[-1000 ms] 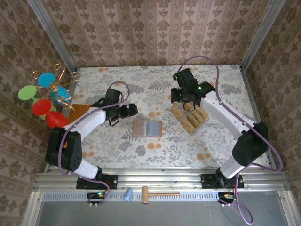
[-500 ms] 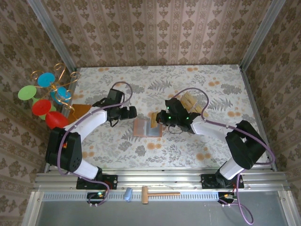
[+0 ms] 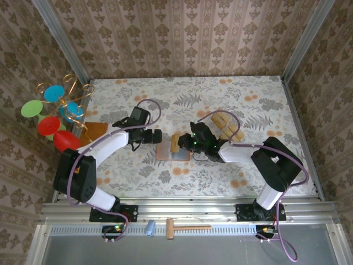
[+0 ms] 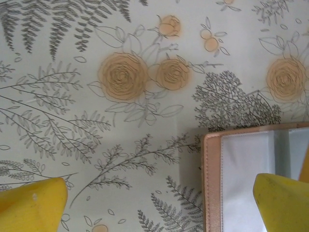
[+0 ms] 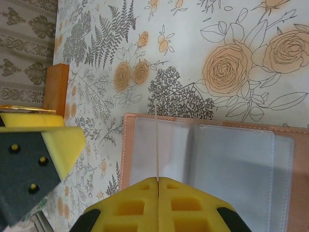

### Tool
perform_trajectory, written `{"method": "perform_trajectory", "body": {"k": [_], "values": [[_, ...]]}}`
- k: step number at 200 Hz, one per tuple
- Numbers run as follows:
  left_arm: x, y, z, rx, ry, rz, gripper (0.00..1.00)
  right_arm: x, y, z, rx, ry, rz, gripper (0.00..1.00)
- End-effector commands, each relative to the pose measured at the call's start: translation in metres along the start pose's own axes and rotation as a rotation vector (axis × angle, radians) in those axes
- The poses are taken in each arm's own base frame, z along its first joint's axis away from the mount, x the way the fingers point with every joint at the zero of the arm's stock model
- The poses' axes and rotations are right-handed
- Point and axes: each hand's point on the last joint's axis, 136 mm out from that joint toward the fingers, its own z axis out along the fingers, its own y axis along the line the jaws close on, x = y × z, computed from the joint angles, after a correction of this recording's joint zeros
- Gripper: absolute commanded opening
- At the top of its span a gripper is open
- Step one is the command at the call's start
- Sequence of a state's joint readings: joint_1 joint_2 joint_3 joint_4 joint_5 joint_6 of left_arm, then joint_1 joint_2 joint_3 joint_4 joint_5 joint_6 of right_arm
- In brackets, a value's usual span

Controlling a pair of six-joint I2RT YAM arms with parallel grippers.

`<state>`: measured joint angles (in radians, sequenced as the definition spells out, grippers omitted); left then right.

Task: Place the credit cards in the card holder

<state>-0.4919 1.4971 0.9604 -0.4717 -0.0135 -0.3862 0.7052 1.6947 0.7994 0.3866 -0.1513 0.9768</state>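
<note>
Broadly, the floral table [image 3: 259,105] fills the middle of the top view, with both arms reaching in toward its centre. The left arm [image 3: 105,144] comes in from the left and the right arm [image 3: 242,153] bends in low from the right, so that the two wrists nearly face each other across the holder [image 3: 171,154].

At the table's left edge stands a toy [image 3: 52,113] of coloured discs, with an orange-brown board [image 3: 95,130] just beside it. A hammer [image 3: 185,227] lies on the rail in front of the arm bases.

The holder lies open and flat near the table's middle, its pale inside facing up. The right wrist view shows its two clear pockets [image 5: 231,169] inside a pinkish-brown border.

The left gripper [image 3: 158,136] hangs just beside the holder's far left corner. Its yellow fingers [image 4: 31,205] are spread wide and hold nothing; one of them is over the holder's left page.

The right gripper [image 3: 181,142] is at the holder's far edge. Its fingers [image 5: 130,203] are pressed together on a single card [image 3: 175,145], seen edge-on as a thin line [image 5: 157,140] over the left pocket. Whether that card touches the holder cannot be told.

The other cards [image 3: 227,126] lie in two short rows on the table, to the right of the holder and well apart from it.
</note>
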Motion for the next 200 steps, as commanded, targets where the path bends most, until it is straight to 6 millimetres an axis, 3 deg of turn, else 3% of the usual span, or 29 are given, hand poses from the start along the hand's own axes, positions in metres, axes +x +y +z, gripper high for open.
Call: {"method": "perform_trajectory", "body": {"k": [1,88,128,200], "values": [[0.009,0.002,0.002,-0.054,0.031,0.070,1.00,0.003,-0.002,0.004,-0.037,0.008,0.020,0.00],[0.033,-0.001,0.017,-0.078,0.077,0.105,0.99,0.012,-0.023,-0.005,-0.028,0.042,0.052,0.00],[0.036,-0.012,0.016,-0.066,0.056,0.150,0.99,0.012,-0.025,-0.009,-0.028,0.044,0.056,0.00],[0.045,-0.013,0.026,-0.066,0.071,0.149,0.99,0.013,-0.034,-0.008,-0.011,0.051,0.072,0.00]]}}
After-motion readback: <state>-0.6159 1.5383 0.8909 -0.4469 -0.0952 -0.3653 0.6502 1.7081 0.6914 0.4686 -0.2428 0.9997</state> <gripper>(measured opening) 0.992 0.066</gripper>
